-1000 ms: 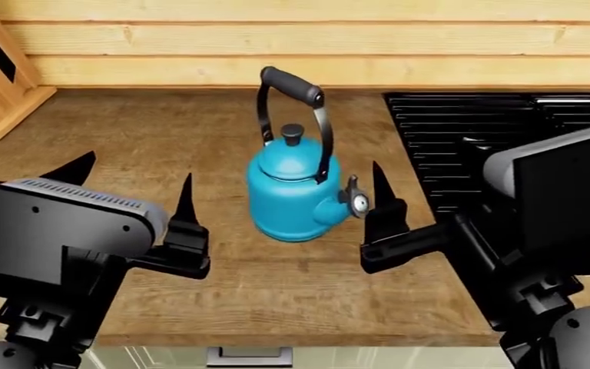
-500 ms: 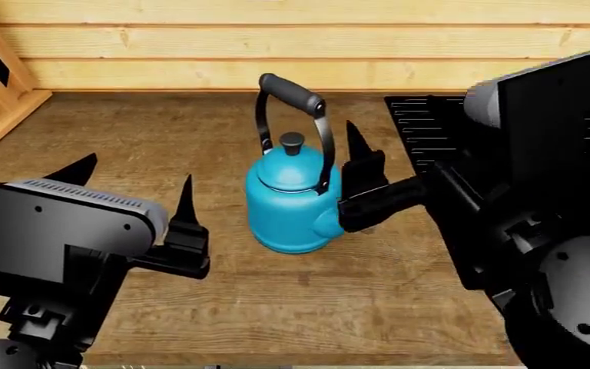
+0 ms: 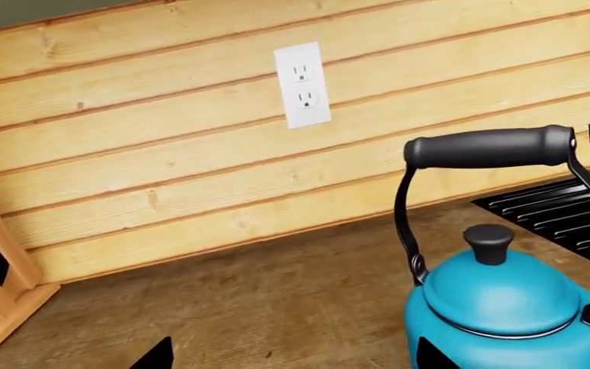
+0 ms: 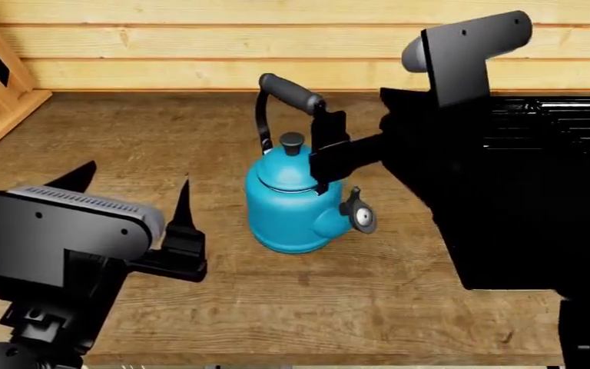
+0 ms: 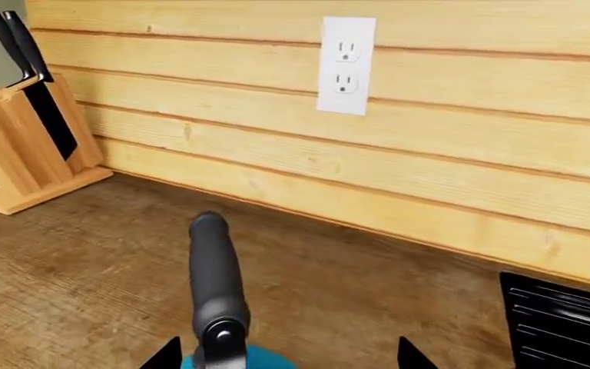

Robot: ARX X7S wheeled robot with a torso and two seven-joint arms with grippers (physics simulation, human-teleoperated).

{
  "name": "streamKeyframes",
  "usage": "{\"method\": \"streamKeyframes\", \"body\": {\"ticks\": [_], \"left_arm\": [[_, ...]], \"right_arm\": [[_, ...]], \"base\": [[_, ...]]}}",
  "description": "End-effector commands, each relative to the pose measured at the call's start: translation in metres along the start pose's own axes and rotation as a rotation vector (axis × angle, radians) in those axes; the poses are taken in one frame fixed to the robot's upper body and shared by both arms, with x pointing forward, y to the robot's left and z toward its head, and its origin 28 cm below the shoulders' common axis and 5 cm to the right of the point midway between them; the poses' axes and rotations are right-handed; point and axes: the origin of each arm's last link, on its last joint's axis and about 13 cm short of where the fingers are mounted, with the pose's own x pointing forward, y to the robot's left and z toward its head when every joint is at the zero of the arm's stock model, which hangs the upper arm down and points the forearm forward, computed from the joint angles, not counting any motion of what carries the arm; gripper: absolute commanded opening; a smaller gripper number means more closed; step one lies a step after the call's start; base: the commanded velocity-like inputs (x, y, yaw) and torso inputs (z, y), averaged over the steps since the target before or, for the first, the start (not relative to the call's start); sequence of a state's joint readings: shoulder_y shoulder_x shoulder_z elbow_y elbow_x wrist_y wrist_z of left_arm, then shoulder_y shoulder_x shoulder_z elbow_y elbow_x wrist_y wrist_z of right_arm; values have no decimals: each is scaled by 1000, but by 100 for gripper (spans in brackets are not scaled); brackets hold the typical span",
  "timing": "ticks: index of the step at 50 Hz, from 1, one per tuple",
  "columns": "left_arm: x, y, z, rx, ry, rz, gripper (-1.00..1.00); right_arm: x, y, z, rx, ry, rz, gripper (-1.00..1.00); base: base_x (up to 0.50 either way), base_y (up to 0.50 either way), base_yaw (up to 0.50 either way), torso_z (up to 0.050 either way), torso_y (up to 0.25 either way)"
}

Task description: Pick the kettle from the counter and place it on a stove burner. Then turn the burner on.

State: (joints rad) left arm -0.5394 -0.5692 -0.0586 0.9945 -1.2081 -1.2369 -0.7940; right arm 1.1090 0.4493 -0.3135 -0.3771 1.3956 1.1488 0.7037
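A home kitchen: wood counter (image 4: 172, 138), black cooktop (image 3: 567, 211), knife block (image 5: 28, 146), wall outlet (image 5: 346, 65).

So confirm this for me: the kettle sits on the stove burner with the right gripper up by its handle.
Not quite: the kettle sits on the wood counter, left of the stove burner, as the head view shows. The right gripper is indeed by its handle.

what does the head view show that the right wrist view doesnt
Only the head view shows the kettle's blue body with its spout, the left gripper open over the counter, and the right gripper up by the handle. Only the right wrist view shows the wall outlet and the knives in the knife block. Both show the kettle's black handle, the wood wall and the black stove.
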Motion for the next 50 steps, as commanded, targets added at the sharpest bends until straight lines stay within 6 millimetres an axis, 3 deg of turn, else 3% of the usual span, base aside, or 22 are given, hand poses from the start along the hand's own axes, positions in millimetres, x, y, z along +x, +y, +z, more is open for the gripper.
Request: {"method": "streamKeyframes", "body": {"ticks": [1, 19, 31, 32, 50], "left_arm": [[2, -1, -6, -9, 8, -3, 100], [5, 0, -10, -7, 25, -4, 100], [4, 1, -11, -13, 32, 1, 100], [4, 1, -12, -14, 32, 1, 100], [5, 0, -14, -25, 28, 0, 100]], "right_arm": [[25, -3, -9, 19, 42, 81, 100], [46, -14, -17, 8, 89, 107, 100], [46, -10, -20, -33, 98, 174, 100], [45, -11, -20, -37, 92, 175, -100], [41, -7, -10, -64, -19, 180, -100]], "base": [[0, 0, 0, 0, 0], [0, 0, 0, 0, 0], [0, 0, 0, 0, 0], [0, 0, 0, 0, 0], [0, 0, 0, 0, 1]]}}
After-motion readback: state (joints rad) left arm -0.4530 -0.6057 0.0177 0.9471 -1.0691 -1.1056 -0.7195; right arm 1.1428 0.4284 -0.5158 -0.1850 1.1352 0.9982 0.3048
